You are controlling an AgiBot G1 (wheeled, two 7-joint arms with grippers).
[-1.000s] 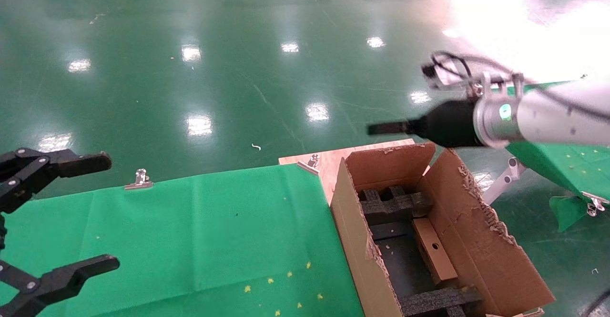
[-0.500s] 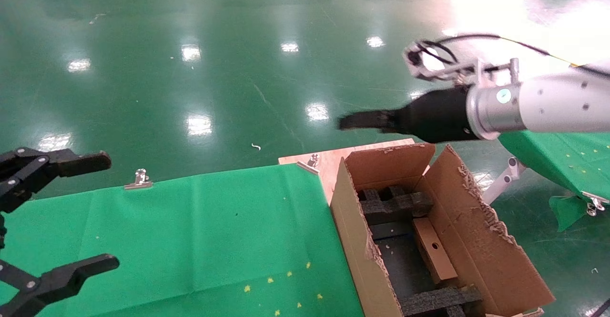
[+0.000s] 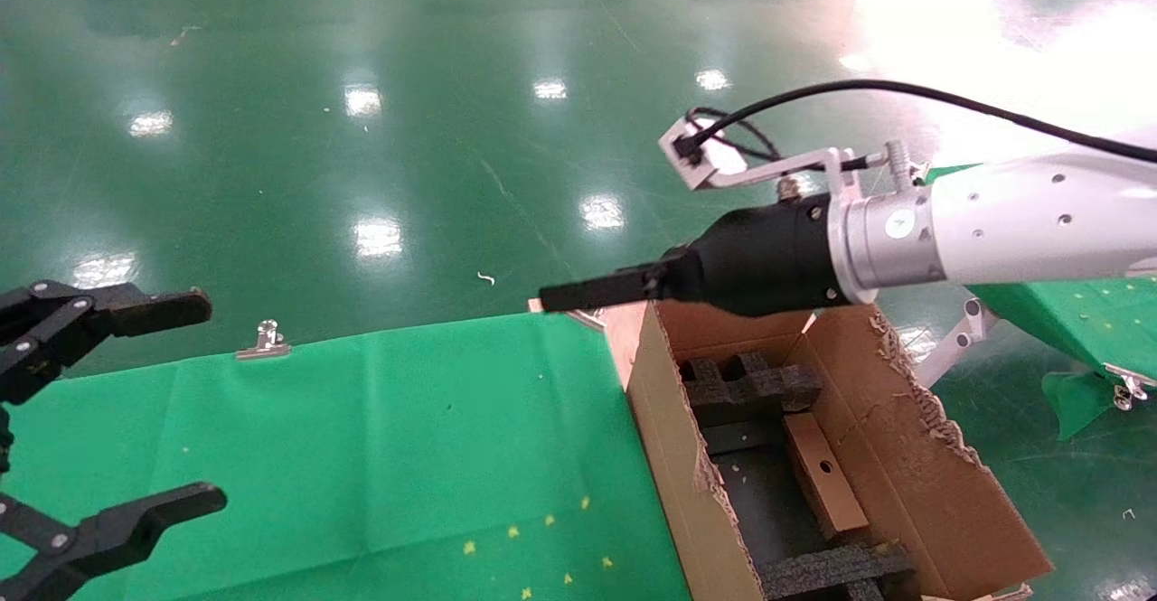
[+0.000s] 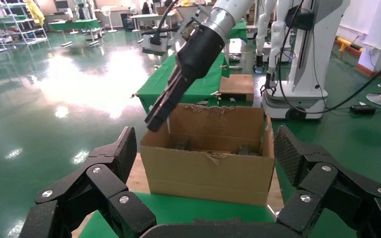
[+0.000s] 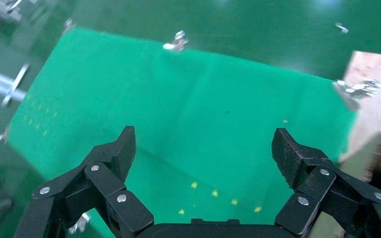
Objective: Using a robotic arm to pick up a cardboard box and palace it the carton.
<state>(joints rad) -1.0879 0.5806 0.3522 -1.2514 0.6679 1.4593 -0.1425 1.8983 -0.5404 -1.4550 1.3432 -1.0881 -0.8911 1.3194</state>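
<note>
The cardboard box, small and brown with a round hole, lies inside the carton between black foam dividers. The robotic arm, my right one, reaches left across the carton's far corner. Its gripper hangs open and empty over the green cloth, clear of the box. The right wrist view shows that gripper with jaws wide apart above the cloth. My left gripper stays parked, open, at the table's left edge. In the left wrist view, the left gripper faces the carton.
A green cloth covers the table, held by metal clips. A bare wooden board shows beside the carton. A second green-covered table stands to the right. Other robots stand behind the carton.
My right arm has swung left and slightly higher, from above the carton's far side to past its far left corner. The left arm and the box have not moved.
</note>
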